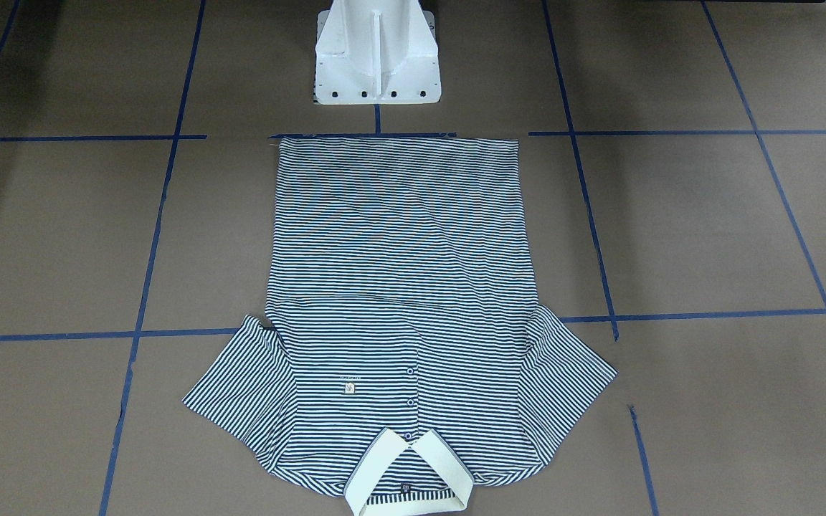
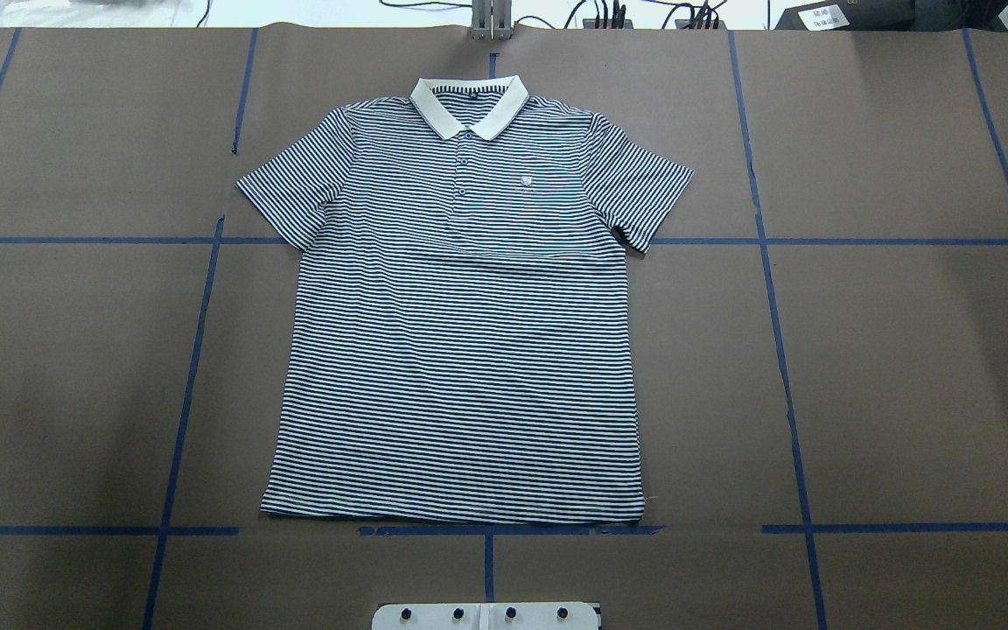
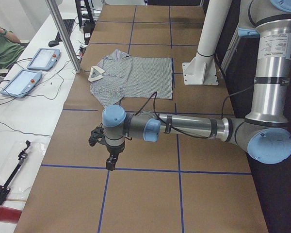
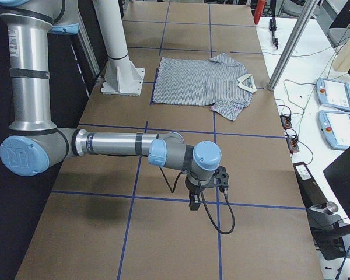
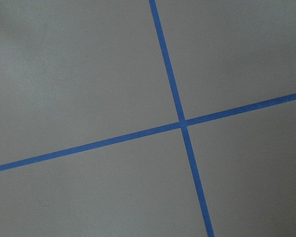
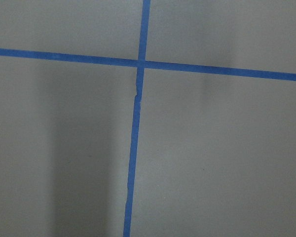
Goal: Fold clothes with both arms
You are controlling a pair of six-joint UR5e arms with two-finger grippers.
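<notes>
Though I cannot tell if the left hand [image 3: 110,161] and right hand [image 4: 195,201] are open, uneven grabs could bunch the shirt [image 2: 460,350].

Robotics laboratory. A work table [image 2: 906,376] is covered with brown paper and ruled into squares with blue tape [image 2: 906,241]. A white pedestal [image 1: 377,57] is bolted to it. The left arm [image 3: 194,127] and right arm [image 4: 111,143], both jointed industrial units, are extended over it; teach pendants [image 3: 20,82], cables [image 2: 609,13] and an aluminium post [image 3: 63,36] are seen at the adjoining white bench [image 3: 39,116].
</notes>
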